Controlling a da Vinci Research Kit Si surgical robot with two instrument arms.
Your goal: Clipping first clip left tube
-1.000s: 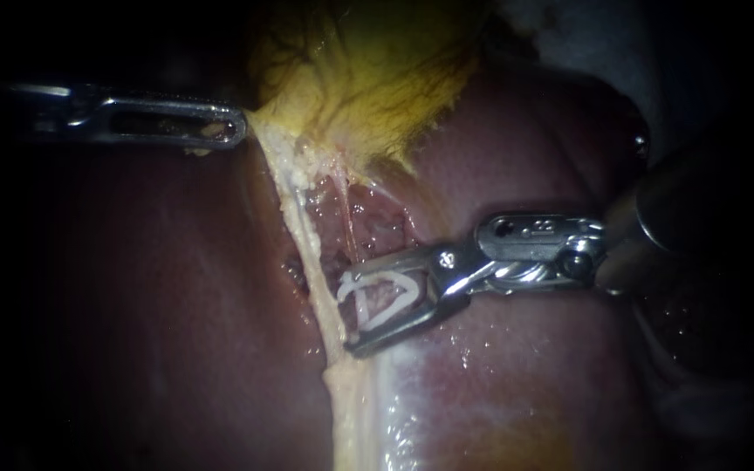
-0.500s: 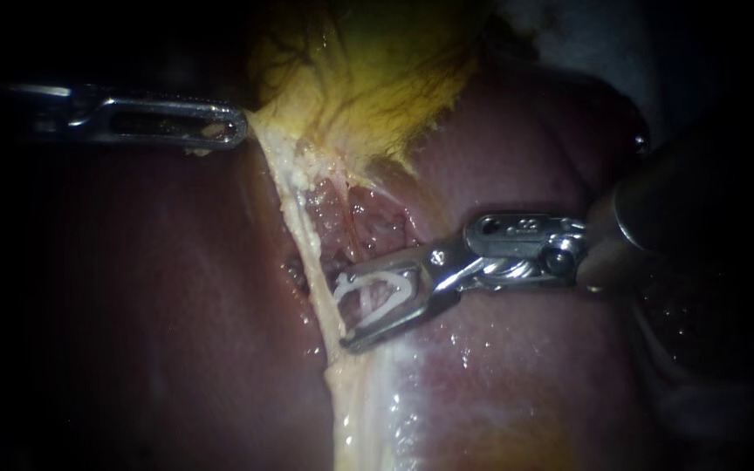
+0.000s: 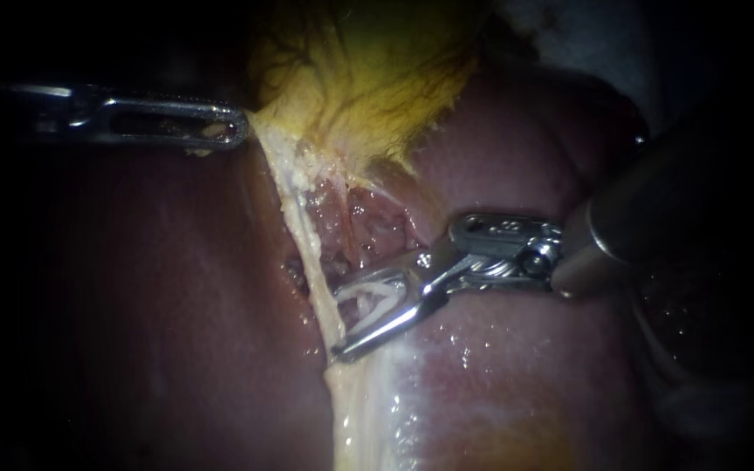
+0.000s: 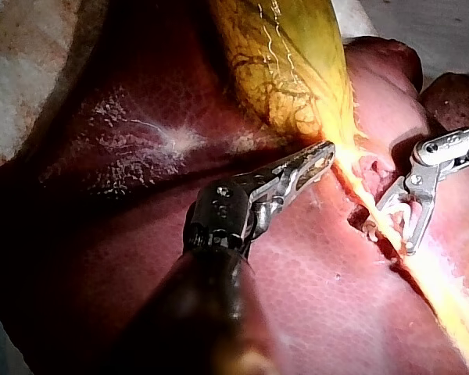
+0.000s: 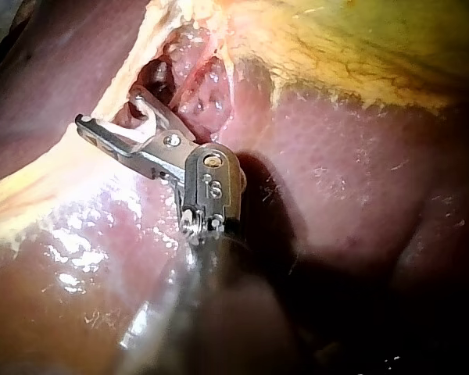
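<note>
The left instrument (image 3: pixel 237 131) comes in level over the dark liver (image 3: pixel 176 305). Its hand is pressed together, pinching the pale lower edge of the yellow gallbladder (image 3: pixel 368 78) and holding that edge taut.

From there the left tube (image 3: pixel 303 227), a pale cord, runs down across the liver, with an opened pink pocket of tissue just beside it.

The right instrument (image 3: pixel 338 323) reaches in over the wet liver. Its hand is part-way spread and holds a white clip (image 3: pixel 373 292), which touches both halves. The open end of the clip and the tips of the hand lie against the left tube, below the pocket. In the left wrist view the pale cord crosses the gap between the two tips, but I cannot tell whether the clip is truly around the tube or only beside it
</note>
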